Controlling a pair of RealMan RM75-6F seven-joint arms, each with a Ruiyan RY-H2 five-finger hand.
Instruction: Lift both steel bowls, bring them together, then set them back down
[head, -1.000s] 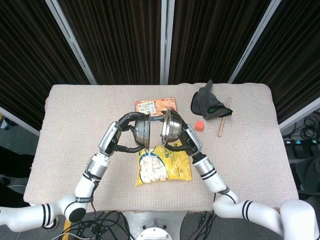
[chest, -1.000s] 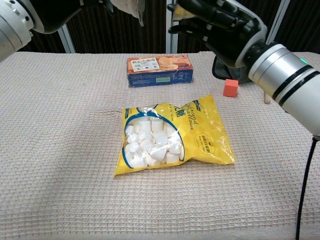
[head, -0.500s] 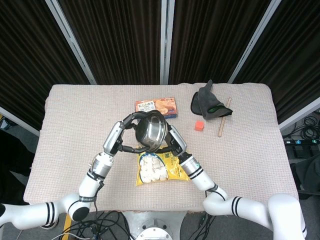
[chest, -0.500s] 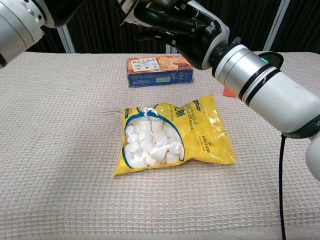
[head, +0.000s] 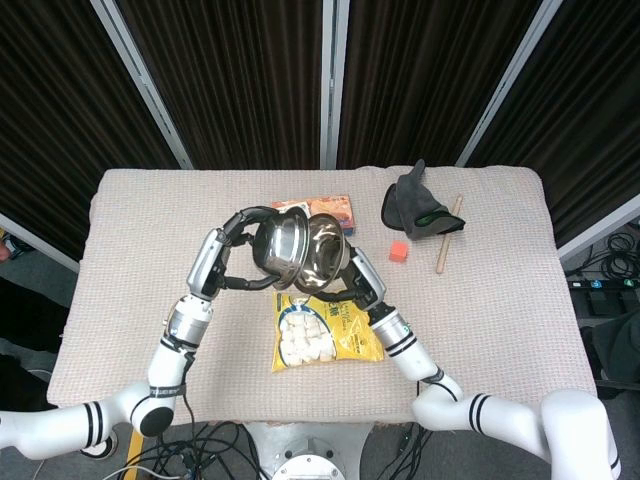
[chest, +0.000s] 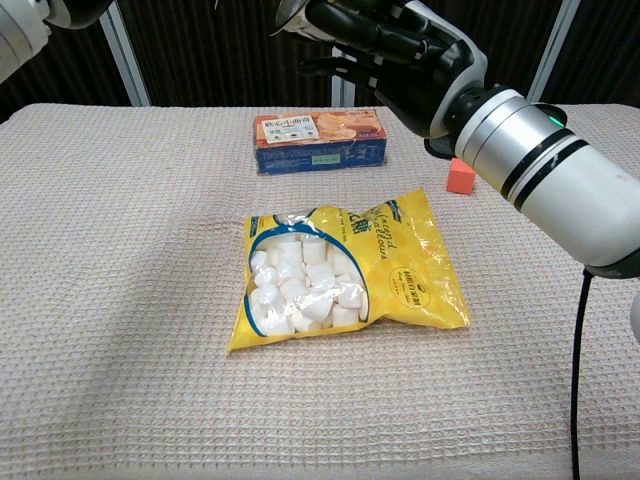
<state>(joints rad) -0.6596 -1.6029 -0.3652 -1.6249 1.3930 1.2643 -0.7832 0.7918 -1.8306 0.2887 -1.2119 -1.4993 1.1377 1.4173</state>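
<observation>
Light is bright and even, falling from above; the table (head: 130, 260) reads clearly and shadows are soft and faint. The dark curtains (head: 240, 70) behind stay nearly black. The bowls (head: 300, 255) throw small bright glints. The snack bag (chest: 340, 280) shows mild glare on its plastic. Both views are sharp; the right arm (chest: 560, 170) looms large and slightly stretched in the chest view.
</observation>
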